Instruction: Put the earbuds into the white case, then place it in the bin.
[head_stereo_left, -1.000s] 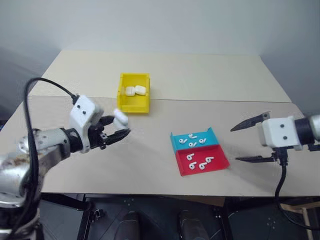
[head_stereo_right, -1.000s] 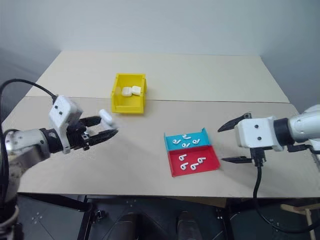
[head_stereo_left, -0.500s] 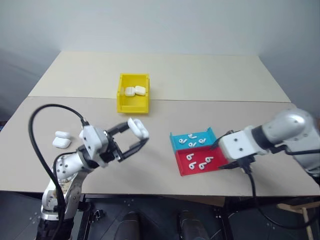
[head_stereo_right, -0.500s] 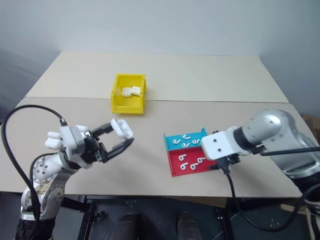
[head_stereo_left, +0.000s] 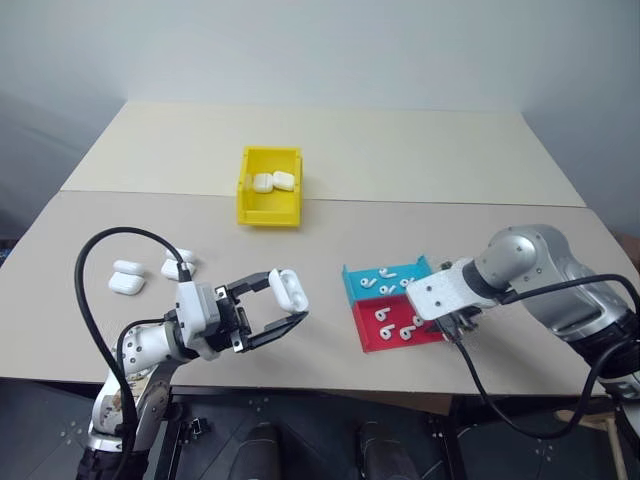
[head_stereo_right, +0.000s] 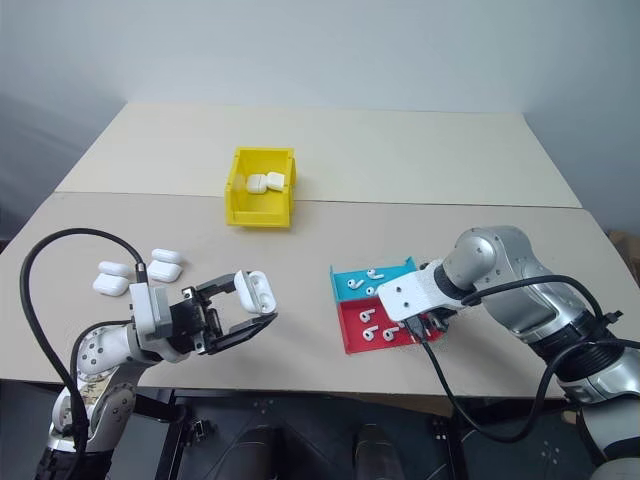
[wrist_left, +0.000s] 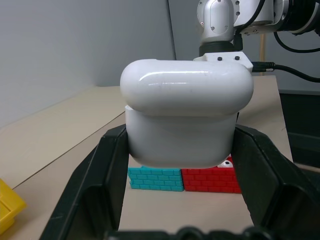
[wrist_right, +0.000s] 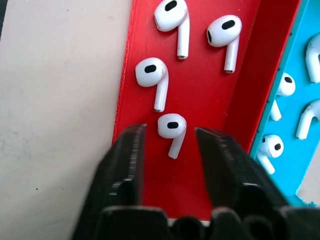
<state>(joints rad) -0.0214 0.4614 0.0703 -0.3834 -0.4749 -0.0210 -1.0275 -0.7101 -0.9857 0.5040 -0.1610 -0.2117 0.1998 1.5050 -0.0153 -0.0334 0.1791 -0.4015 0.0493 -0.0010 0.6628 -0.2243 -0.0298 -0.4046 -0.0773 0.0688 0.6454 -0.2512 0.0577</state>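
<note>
Left gripper (head_stereo_left: 284, 312) pinches a white case (head_stereo_left: 288, 290), lid open; right gripper (wrist_right: 171, 141) straddles an earbud (wrist_right: 171, 127) in the red tray (wrist_right: 202, 90), fingers apart, must close next

In the head views, the right gripper's black fingers are concealed beneath its own white wrist housing (head_stereo_left: 440, 292), which also covers the near right corner of the shallow red plastic tray (head_stereo_left: 372, 340). In the right wrist view, the shallow blue plastic tray (wrist_right: 295, 150) is cut off by the picture's edge, together with several tiny glossy white stemmed earbuds (wrist_right: 314, 50) lying in it. In the left wrist view, the glossy white rounded case (wrist_left: 186, 117) blocks most of both trays behind it. The yellow plastic bin (wrist_left: 7, 207) appears there only as a corner at the picture's edge.
</note>
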